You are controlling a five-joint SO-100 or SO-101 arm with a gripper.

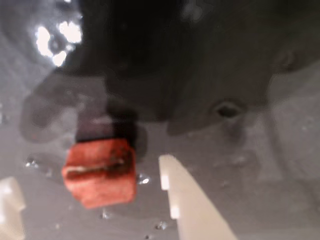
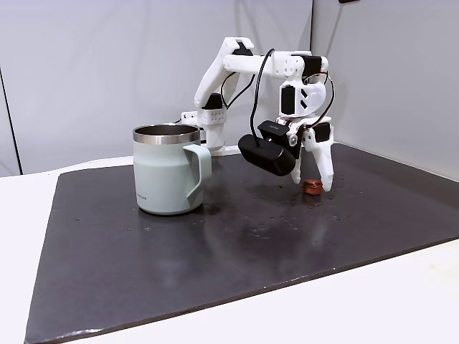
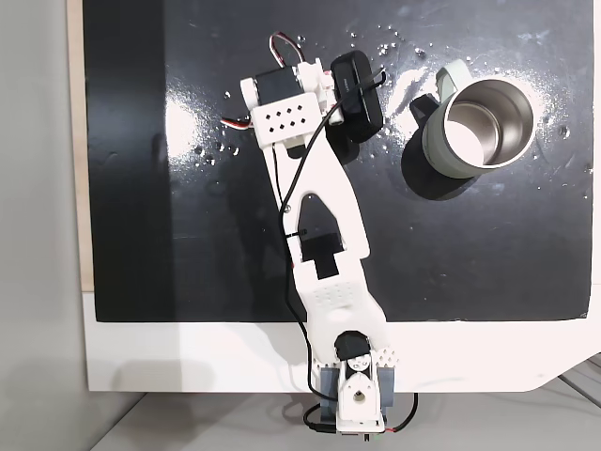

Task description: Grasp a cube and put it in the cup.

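Two pale fingers (image 1: pixel 176 200) flank rough red-brown cube (image 1: pixel 100 172).

Reaches far over the table, wrist bent down, gripper (image 2: pixel 315 185) low near the surface, fingers (image 1: pixel 187 200) spread apart

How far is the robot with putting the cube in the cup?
Done: the gripper is down at the mat, open, jaws on either side of the cube. In hand: closing on it; the cube lies ungrasped on the mat. Left: grasp, lift, carry to the cup, which stands apart and looks empty from above, and release.
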